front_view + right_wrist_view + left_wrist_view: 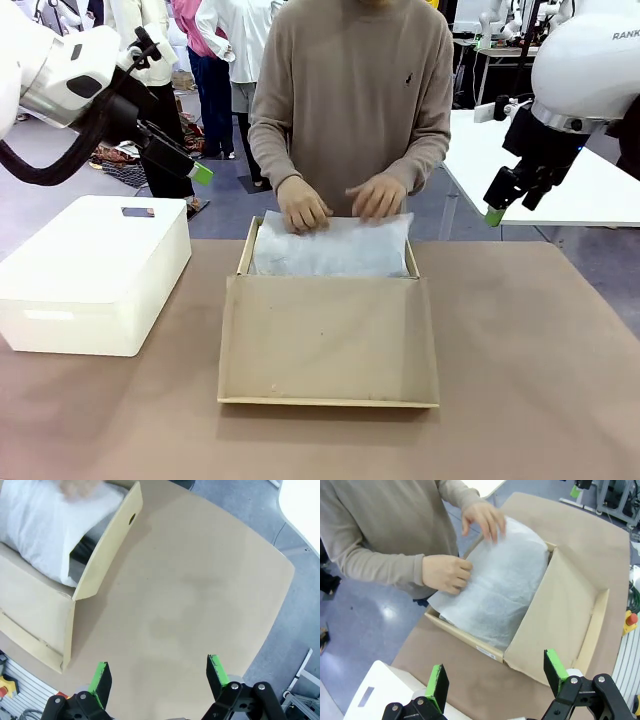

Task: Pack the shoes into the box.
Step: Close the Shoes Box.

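Left gripper (497, 677) and right gripper (160, 675) hang released, upper corners of your front view. A person's hands (303, 205) tuck tissue paper (335, 248) into the box (246, 248), shoes probably beneath. Closing the lid (328, 340) remains.

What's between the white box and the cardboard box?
Nothing, just a bare strip of brown table between the white box and the cardboard box, in the front view.

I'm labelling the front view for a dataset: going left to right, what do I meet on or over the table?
White plastic box → tan cardboard shoebox, open → right tool, open, in the air past the shoebox's right side.
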`<state>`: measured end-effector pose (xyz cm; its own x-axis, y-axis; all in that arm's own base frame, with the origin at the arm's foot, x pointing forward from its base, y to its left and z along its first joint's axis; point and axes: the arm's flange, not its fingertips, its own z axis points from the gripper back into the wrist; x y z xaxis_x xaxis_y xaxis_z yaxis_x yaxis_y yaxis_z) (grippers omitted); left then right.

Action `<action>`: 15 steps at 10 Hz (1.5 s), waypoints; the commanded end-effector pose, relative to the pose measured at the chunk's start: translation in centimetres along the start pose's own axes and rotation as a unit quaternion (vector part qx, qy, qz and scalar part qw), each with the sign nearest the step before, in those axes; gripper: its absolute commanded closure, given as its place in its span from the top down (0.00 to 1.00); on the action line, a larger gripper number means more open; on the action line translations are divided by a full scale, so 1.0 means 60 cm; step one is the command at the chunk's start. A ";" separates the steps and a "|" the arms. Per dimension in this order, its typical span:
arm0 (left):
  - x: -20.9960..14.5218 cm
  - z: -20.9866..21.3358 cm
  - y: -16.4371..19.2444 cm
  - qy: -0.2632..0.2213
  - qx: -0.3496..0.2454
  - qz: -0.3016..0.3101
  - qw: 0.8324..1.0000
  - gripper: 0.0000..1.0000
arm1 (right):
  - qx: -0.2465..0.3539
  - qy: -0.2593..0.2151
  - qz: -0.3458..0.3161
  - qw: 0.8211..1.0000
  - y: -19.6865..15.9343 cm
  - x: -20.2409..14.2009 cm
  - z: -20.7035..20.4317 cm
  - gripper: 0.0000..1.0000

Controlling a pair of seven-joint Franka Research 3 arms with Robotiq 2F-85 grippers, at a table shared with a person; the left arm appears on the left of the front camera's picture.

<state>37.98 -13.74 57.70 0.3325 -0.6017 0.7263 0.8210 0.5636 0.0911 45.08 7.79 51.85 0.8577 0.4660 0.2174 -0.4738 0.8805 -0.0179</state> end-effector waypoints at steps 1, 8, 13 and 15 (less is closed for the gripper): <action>0.000 0.001 0.002 -0.006 -0.010 -0.002 1.000 1.00 | -0.010 -0.007 0.001 1.000 -0.001 0.003 0.003 1.00; 0.000 0.001 0.002 -0.006 -0.010 -0.002 1.000 1.00 | 0.117 -0.022 0.362 0.924 -0.021 -0.033 -0.024 1.00; 0.000 0.001 0.002 -0.006 -0.010 -0.002 1.000 1.00 | 0.186 -0.073 0.492 0.848 -0.030 -0.047 -0.015 0.84; 0.000 0.001 0.002 -0.006 -0.010 -0.002 1.000 1.00 | 0.214 -0.083 0.487 0.842 -0.034 -0.042 -0.007 0.49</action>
<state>37.98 -13.74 57.69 0.3325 -0.6017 0.7262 0.8210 0.5636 0.0910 43.19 5.55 50.28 0.0007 0.9199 0.3922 -0.9983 -0.0224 0.0544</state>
